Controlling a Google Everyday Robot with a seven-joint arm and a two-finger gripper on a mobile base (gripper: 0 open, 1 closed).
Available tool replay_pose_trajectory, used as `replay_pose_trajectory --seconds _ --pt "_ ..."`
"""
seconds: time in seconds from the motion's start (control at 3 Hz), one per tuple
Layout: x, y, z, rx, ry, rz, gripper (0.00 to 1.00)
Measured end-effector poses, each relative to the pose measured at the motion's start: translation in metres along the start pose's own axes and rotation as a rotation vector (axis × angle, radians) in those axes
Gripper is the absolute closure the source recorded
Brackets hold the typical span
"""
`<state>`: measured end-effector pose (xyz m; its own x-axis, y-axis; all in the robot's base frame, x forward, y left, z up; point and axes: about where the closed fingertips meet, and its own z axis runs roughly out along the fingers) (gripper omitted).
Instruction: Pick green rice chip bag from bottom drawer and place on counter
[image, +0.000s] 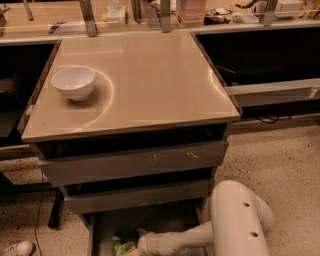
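Note:
The counter (145, 80) is a glossy beige top over three grey drawers. The bottom drawer (150, 222) is pulled open at the lower edge of the camera view. The green rice chip bag (121, 246) shows as a light-green crinkled patch inside it, cut off by the picture's lower edge. My white arm reaches in from the right, and my gripper (134, 249) is at the bag's right side, low in the drawer. Most of the gripper and bag lie at or below the picture's edge.
A white bowl (73, 82) stands on the counter's left side. Two scuffed grey drawer fronts (135, 165) sit above the open drawer. My arm's large white joint (240, 220) is at the right of the drawers. A shoe (17, 248) lies on the speckled floor at the lower left.

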<state>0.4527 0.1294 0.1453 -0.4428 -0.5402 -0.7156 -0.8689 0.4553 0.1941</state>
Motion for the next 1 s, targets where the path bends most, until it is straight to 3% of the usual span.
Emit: replay_pose_trajectory --seconds 1.0 --pt "0.0000 0.0001 0.0000 0.000 0.000 0.000 0.94"
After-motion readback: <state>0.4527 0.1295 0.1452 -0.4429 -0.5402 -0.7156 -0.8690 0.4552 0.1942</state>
